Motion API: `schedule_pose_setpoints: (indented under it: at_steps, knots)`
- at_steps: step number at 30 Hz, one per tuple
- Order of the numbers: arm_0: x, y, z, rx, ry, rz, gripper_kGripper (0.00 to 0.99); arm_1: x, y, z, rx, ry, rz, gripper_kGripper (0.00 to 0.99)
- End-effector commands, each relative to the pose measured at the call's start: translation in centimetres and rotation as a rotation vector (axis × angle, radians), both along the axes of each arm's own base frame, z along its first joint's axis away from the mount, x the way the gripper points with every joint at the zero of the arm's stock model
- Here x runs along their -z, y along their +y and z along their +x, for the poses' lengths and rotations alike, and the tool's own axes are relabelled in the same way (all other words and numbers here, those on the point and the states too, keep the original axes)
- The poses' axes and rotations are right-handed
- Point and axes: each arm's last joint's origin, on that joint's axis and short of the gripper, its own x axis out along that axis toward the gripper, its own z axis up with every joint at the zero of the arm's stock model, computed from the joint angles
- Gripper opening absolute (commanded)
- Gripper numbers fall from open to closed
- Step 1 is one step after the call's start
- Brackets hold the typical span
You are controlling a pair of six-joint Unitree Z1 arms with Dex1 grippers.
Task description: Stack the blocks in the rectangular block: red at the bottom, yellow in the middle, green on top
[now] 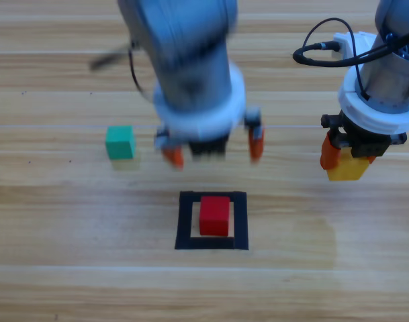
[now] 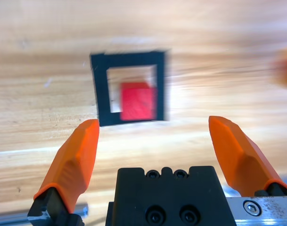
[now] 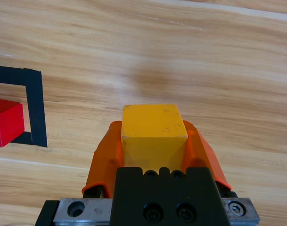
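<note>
Wooden table [image 1: 56, 282], stacking task: red placed, yellow in hand, green waiting.

Listed left to right. The green cube [image 1: 120, 142] is seen loose on the wood at the left, well apart from the black tape rectangle [image 1: 212, 243]. The left gripper [image 1: 213, 150] is held above the table just behind the rectangle, its jaws spread wide and nothing between them. The red cube [image 1: 214, 215] is set inside the rectangle, toward one side rather than centred. The right gripper [image 1: 344, 161] is clamped on the yellow cube [image 1: 346, 168], lifted off the wood well right of the rectangle. Risks judged: the left arm may be struck on the way in; a yellow cube released off-centre may slide off or nudge the red cube onto the tape.
</note>
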Motion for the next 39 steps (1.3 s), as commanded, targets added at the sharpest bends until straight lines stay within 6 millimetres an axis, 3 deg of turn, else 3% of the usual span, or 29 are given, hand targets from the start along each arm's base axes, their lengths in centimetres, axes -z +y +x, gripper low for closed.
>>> schedule_pose_setpoints:
  at_steps: [1, 5, 8, 11, 14, 19, 22, 31, 39]
  knots:
    - [-9.4, 6.1, -2.8, 0.032, -0.156, -0.027, 0.990, -1.7, 0.9, -1.9, -0.017, -0.042, 0.018, 0.000]
    - [-7.7, 12.0, 0.4, 0.037, -0.114, 0.096, 0.990, -2.0, 2.6, -2.6, -0.036, -0.026, 0.009, 0.000]
    - [-7.1, 15.6, 2.4, 0.049, -0.103, 0.153, 0.990, -2.0, 5.0, -2.5, -0.061, 0.026, 0.001, 0.000]
    - [-7.1, 18.7, 3.7, 0.062, -0.100, 0.165, 0.989, -2.1, 7.6, -2.5, -0.080, 0.059, 0.000, 0.000]
    - [-6.1, 20.4, 4.8, 0.077, -0.070, 0.159, 0.990, -2.3, 10.3, -2.6, -0.087, 0.078, -0.018, 0.000]
    - [-3.8, 21.0, 4.8, 0.110, -0.052, 0.118, 0.990, -1.2, 14.2, -2.3, -0.087, 0.154, -0.023, 0.000]
    - [-2.1, 20.9, 6.0, 0.136, -0.025, 0.116, 0.990, 0.4, 16.2, -2.0, -0.077, 0.179, -0.031, 0.000]
    - [-1.0, 21.9, 6.6, 0.147, -0.002, 0.103, 0.990, 2.9, 17.4, -1.2, -0.006, 0.194, -0.037, 0.000]
    - [-0.4, 22.1, 6.4, 0.150, 0.010, 0.073, 0.990, 4.0, 17.9, -0.9, 0.028, 0.198, -0.039, 0.000]
